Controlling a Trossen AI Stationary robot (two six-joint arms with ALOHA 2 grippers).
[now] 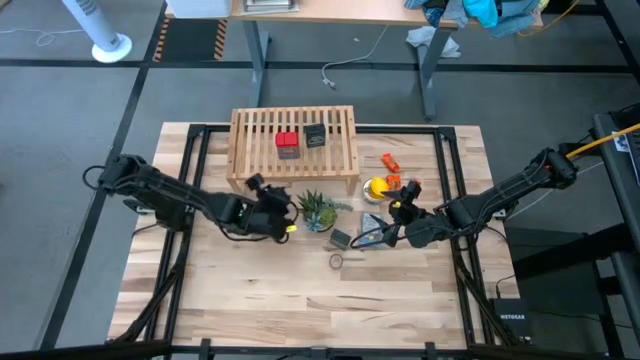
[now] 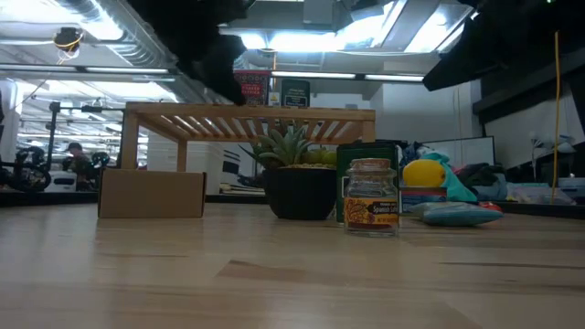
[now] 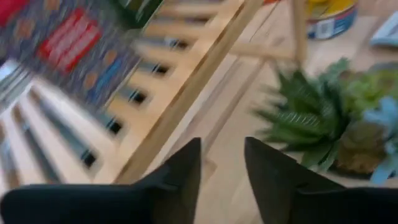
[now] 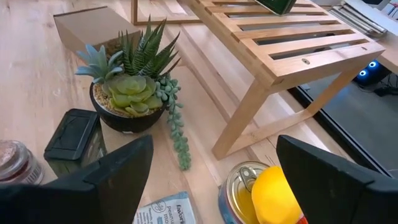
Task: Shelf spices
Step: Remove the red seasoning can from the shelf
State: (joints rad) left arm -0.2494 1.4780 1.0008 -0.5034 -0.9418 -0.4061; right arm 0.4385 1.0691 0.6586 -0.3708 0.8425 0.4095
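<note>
I've got the right gripper (image 1: 392, 213) spread wide, empty, near the small jar (image 2: 371, 197). Glass looks light, slick, breakable, so I'd pinch below the lid. Left gripper (image 3: 222, 163) slightly apart, empty, by the shelf (image 1: 293, 150).

My fingers (image 4: 336, 177) are matt black plastic, hovering over a counter (image 1: 300, 310) of pale wood planks with a smooth, faintly sheened finish. The shelf (image 4: 292, 46) is bare light wood, its slats smooth and matt, and the box (image 2: 152, 194) looks like plain brown cardboard. The spice jar (image 2: 371, 197) is clear glossy glass with a printed paper label, and the can (image 4: 239, 186) has a shiny metal rim.
</note>
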